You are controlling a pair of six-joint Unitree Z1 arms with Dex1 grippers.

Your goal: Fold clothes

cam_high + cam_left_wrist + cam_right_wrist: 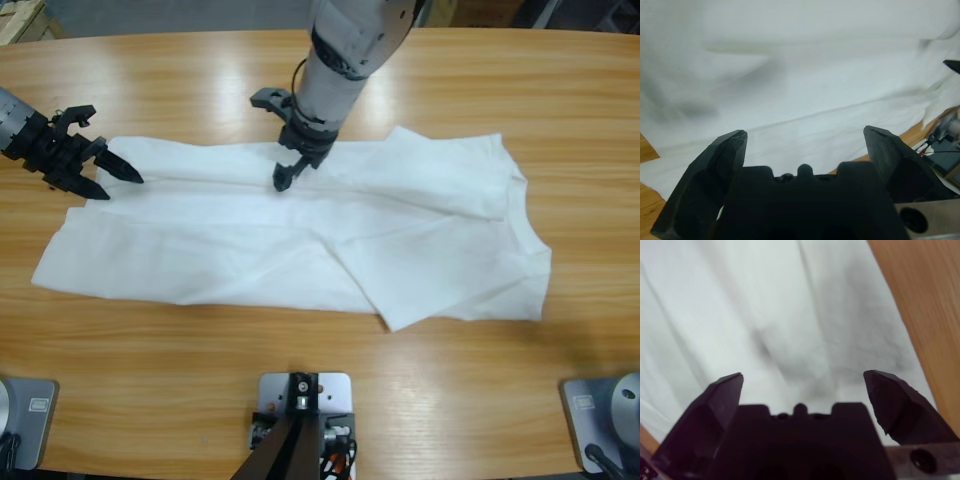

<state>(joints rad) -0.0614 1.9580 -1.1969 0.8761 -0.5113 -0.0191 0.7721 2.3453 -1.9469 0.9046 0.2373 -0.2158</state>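
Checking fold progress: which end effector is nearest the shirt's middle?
The end effector from the top edge; the other is at the T-shirt's left end.

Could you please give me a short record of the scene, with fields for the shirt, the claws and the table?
garment: white T-shirt, lying flat and lengthwise, partly folded over itself
surface: wooden table
left claw: jaws open, nothing held, white fabric below it
right claw: jaws open, nothing held, over fabric near the shirt's edge
fold status: not finished
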